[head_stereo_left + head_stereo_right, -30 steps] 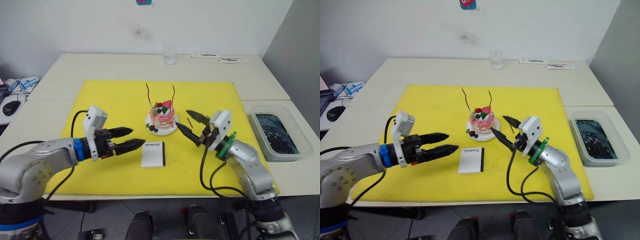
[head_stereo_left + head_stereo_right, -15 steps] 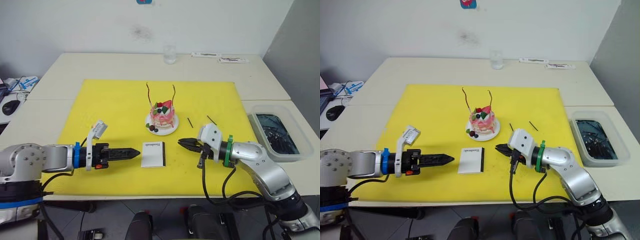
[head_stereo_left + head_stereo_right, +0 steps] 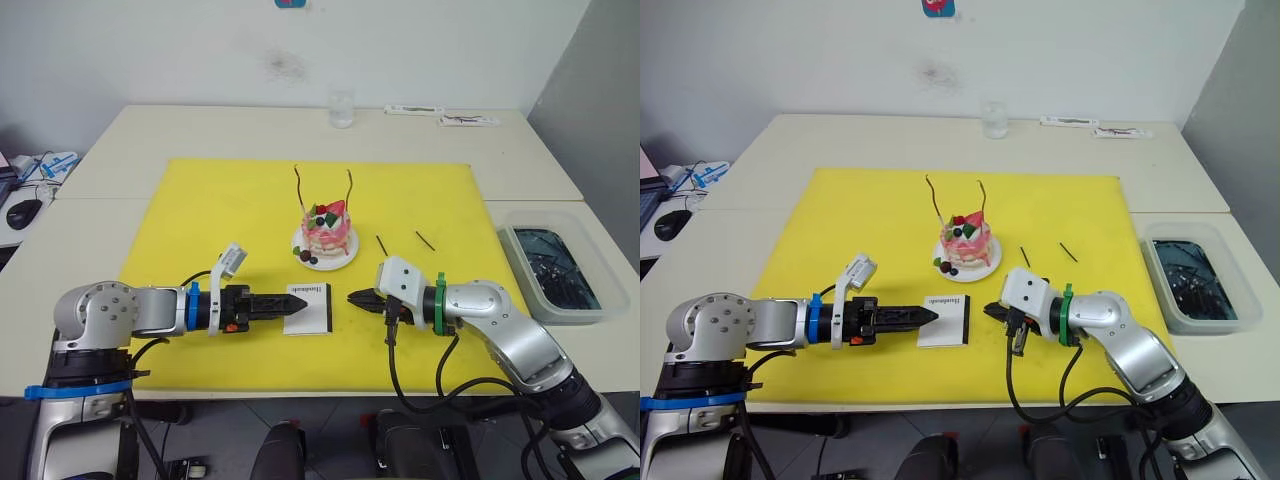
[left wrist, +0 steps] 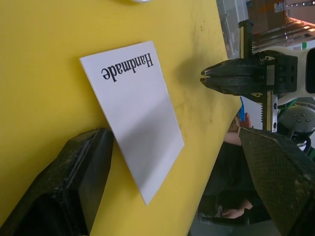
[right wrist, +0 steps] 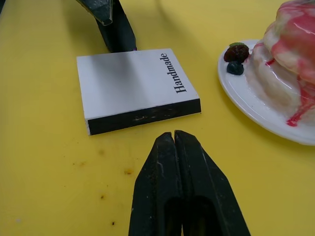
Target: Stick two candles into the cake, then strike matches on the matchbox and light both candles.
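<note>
Matchbox (image 3: 308,308) lies flat, strike strip facing right gripper (image 3: 354,298), long axis front-back.

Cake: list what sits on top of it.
On the cake: two candles standing upright, a red strawberry, dark berries and green leaves. How deep the candle ends go is hidden inside the cake.

Around the one cake (image 3: 327,232): two candles (image 3: 298,187) stuck in it, two matches (image 3: 381,245) beside it, one matchbox (image 3: 308,307) in front.
</note>
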`<state>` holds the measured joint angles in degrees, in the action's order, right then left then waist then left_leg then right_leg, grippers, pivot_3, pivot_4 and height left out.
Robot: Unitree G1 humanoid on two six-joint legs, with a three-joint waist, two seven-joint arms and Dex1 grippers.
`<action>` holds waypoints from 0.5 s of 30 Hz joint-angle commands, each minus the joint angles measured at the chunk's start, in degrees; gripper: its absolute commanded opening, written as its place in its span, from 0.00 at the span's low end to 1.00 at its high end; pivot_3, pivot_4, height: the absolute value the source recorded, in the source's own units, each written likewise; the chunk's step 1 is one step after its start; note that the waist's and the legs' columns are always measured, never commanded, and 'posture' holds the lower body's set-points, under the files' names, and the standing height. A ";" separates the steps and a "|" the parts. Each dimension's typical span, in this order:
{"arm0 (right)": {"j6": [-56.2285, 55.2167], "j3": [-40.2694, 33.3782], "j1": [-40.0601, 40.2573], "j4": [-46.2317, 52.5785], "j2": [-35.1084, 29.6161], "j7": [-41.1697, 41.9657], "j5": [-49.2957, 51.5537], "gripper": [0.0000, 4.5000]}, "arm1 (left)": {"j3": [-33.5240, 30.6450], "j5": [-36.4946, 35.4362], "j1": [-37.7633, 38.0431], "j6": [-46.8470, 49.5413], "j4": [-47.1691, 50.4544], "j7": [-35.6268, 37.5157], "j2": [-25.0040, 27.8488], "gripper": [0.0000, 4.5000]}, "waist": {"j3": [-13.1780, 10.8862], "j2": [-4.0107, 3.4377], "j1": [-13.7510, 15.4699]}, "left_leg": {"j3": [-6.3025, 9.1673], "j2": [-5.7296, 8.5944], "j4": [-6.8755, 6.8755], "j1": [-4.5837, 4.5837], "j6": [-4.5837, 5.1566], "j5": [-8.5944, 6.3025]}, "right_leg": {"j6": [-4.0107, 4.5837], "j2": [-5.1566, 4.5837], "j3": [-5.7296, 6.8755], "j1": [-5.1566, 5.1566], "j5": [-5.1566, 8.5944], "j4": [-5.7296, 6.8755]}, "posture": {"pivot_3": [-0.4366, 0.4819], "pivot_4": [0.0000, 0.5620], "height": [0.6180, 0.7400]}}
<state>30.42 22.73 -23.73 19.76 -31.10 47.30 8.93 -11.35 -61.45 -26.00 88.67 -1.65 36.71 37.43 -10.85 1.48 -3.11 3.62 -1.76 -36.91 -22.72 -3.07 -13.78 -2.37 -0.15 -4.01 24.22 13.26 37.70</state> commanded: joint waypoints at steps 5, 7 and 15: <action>0.54 3.51 -2.88 -2.67 2.53 -0.36 -3.72 0.01 | 1.70 2.86 -0.19 -0.30 -0.37 -0.54 -2.95 1.00 | 0.00 0.00 0.25 | 0.00 0.04 -0.04 0.01 0.00 0.00 | -0.04 -0.03 -0.01 -0.04 -0.02 0.00 | 0.48 0.27 1.00; 0.54 4.56 -3.42 -3.95 3.64 -0.68 -4.88 0.01 | 1.67 3.66 -0.26 -0.49 -0.92 -0.72 -3.70 1.00 | 0.01 0.00 0.40 | 0.02 0.04 -0.05 0.04 -0.01 0.01 | -0.05 -0.03 0.00 -0.07 -0.03 0.00 | 0.48 0.27 1.00; -0.21 6.47 -3.95 -6.97 6.20 -0.68 -7.31 0.01 | 1.56 5.71 -0.14 -0.34 -2.28 -0.60 -6.03 1.00 | 0.03 0.01 0.96 | 0.03 0.08 -0.08 0.09 -0.02 0.02 | -0.13 -0.06 -0.01 -0.15 -0.07 -0.01 | 0.48 0.27 1.00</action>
<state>31.14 28.47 -26.95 12.58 -25.52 46.31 2.23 -11.63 -57.07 -26.59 88.23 -2.69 36.69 32.56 -10.82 1.49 -2.15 3.65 -1.68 -36.98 -22.61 -3.09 -13.77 -2.49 -0.21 -4.02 24.06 13.19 37.69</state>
